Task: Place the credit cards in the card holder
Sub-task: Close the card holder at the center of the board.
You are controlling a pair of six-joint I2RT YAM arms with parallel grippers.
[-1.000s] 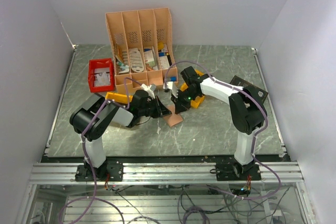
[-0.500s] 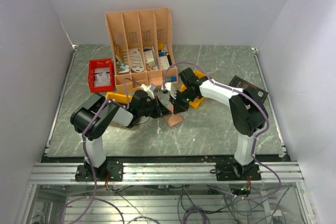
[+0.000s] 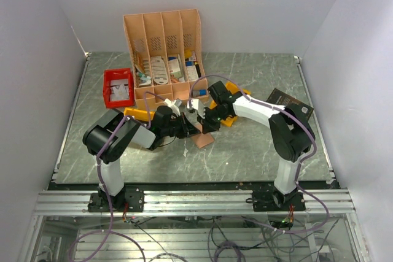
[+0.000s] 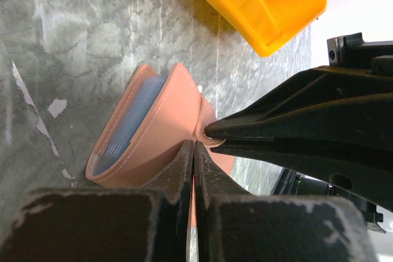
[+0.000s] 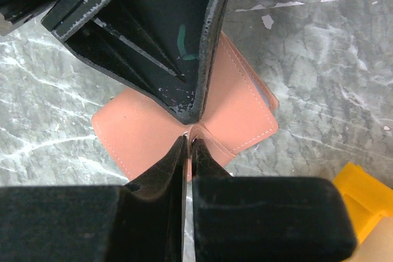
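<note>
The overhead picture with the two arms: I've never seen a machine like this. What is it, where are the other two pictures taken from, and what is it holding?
Those are two robot arms bolted at the near edge of a table, each ending in a two-finger gripper. The overhead picture comes from a fixed camera above and behind them. The two close-ups come from small cameras on the wrists, so each shows its own black fingers at the bottom. On the table are a peach desk organiser, a red bin, a yellow tray and a black book. In the middle is a tan card holder, partly open. The left gripper and the right gripper are both shut, and each appears to pinch its leather.
</note>
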